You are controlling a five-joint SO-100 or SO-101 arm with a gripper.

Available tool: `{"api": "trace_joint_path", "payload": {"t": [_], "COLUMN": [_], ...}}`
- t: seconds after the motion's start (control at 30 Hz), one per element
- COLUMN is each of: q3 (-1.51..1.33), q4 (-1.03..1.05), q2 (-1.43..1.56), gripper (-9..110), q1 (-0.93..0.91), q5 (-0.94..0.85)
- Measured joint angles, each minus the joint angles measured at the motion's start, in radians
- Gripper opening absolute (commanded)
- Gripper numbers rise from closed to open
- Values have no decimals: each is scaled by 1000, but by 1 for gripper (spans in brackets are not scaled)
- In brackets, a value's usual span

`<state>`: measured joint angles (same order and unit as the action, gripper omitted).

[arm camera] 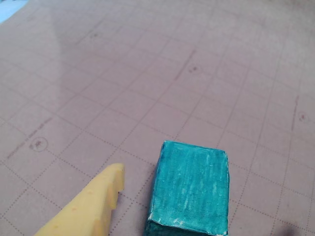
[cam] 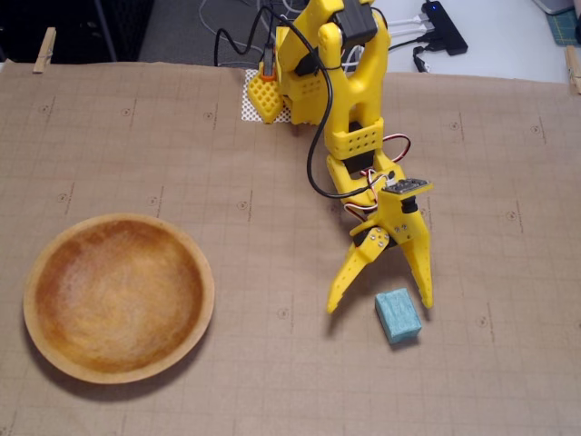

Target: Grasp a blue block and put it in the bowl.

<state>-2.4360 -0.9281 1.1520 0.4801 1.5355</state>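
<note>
Claw [cam: 381,304] spread wide: two yellow fingers splayed in an inverted V in the fixed view, tips low over the mat, nothing held between them. Left finger [cam: 349,277] in that view angles out toward the open mat; right finger [cam: 420,272] ends just beside the top right corner of the blue block [cam: 398,315]; contact cannot be judged. Block lies mostly below and between the tips, closer to the right one.

Wrist view: one finger [arm camera: 86,206] enters from the lower left, serrated inner edge facing the blue block [arm camera: 189,189], a strip of mat between them. Other finger not in that view. Block fills the lower centre, rough streaked top face, bottom edge cut by the frame.

Counts: one arm, one claw, one blue block, one bowl.

Arm [cam: 349,100]: base at top centre of the fixed view, upper links folded, forearm running down the picture, wrist pitched so the claw points nearly level, out over the mat. Black and coloured cables loop beside the links.

Bowl [cam: 41,322]: wooden, orange-brown, empty, lower left of the fixed view, well apart from block and claw. Bare mat between the two.

Surroundings: brown gridded mat [cam: 508,163] covers the table; one wooden clothespin [cam: 43,50] at the top left edge, another [cam: 572,68] at the top right; a black hub [cam: 445,25] with white cables behind the base.
</note>
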Motion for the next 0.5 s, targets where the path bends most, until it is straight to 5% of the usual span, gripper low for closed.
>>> {"api": "trace_joint_path", "payload": {"t": [0.5], "q3": [106], "q4": [225], "q2": [0], "gripper": [57], "q1": [-15], "q5": [5]}}
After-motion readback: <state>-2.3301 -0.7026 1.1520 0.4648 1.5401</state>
